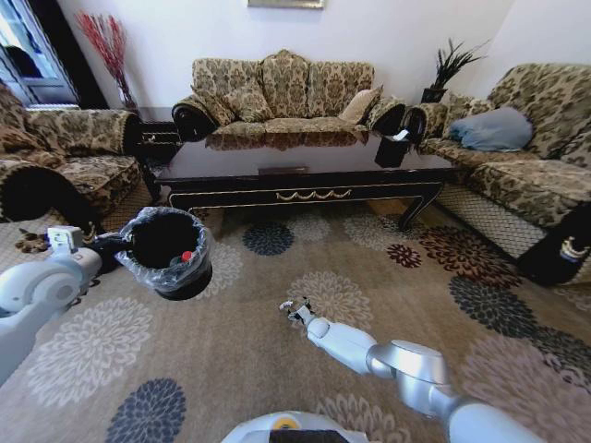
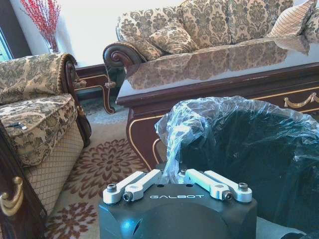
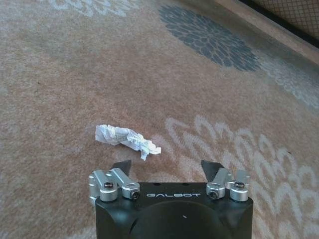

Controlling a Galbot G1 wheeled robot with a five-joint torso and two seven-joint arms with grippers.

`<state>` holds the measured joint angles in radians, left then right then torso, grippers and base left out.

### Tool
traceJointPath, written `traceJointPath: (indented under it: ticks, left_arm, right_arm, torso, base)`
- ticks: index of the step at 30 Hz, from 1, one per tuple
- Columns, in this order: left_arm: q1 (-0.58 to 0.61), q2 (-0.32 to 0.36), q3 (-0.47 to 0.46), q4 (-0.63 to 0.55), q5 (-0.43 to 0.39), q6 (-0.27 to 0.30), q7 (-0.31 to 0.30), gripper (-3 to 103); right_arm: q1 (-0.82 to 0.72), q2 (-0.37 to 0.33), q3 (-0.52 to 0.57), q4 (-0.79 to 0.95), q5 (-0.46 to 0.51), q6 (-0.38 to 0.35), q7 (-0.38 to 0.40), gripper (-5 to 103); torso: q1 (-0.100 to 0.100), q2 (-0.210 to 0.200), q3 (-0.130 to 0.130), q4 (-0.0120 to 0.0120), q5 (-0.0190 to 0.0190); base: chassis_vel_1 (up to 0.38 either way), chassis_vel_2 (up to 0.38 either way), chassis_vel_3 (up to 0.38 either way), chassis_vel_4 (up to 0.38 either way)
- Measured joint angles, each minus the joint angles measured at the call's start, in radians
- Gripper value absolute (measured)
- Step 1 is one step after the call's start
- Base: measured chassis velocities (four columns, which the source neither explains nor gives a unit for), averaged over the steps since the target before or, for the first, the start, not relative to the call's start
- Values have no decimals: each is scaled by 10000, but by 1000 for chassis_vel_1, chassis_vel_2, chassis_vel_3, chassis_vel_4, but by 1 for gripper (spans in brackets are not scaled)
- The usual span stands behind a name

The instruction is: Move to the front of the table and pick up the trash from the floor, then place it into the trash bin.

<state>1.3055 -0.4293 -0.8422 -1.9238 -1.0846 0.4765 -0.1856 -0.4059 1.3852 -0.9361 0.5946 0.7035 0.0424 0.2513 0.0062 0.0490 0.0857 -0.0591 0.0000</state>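
Right wrist view: right end effector (image 3: 166, 167) released, poised just short of the crumpled white scrap (image 3: 127, 138) on the carpet (image 3: 60, 99). Step: pick-up. Next: descend, clench. Left end effector (image 2: 172, 175) grasps the bin liner (image 2: 199, 119). Open carpet surrounds the scrap; sofa (image 1: 305, 180) far.

A home living room: patterned sofas (image 1: 277, 92) around a dark coffee table (image 1: 305, 171) on flowered carpet (image 1: 277, 277).

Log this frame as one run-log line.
phase: reach for trash | right gripper: open, above crumpled scrap on carpet | left gripper: shut on bin liner | trash bin: red-capped item inside
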Motion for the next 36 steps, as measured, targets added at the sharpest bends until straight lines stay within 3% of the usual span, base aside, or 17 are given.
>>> traceJointPath:
  ticks: [5, 20, 23, 26, 31, 36]
  left_arm:
    - [2, -7, 4, -22, 20, 5, -5, 4]
    - [6, 25, 3, -69, 19, 20, -20, 4]
    - [-2, 38, 3, -66, 19, 22, -23, 4]
    - [-8, 44, 3, -57, 19, 22, -23, 4]
    - [-23, 68, 4, -51, 13, 22, -25, 4]
    - [-27, 98, 1, -62, -7, 23, -29, 4]
  right_arm:
    - [26, 90, 64, -26, 3, 13, -18, 71]
    - [-15, 145, 32, -101, -188, 21, -175, 71]
    - [-15, 174, 31, -145, -200, 38, -191, 54]
    - [-5, 194, 36, -183, -201, 47, -209, 47]
    - [19, 226, 43, -202, -199, 51, -212, 41]
    - [-17, 241, 58, -217, -231, 51, -213, 42]
  torso:
    - [0, -1, 0, 1, 0]
    - [0, 0, 1, 1, 0]
    - [0, 0, 1, 1, 0]
    - [0, 0, 2, 0, 0]
    - [0, 0, 3, 1, 0]
    - [0, 0, 3, 0, 0]
  base:
    - [0, 0, 0, 0]
    - [0, 0, 0, 0]
    - [0, 0, 0, 0]
    - [0, 0, 0, 0]
    - [0, 0, 0, 0]
    - [0, 0, 0, 0]
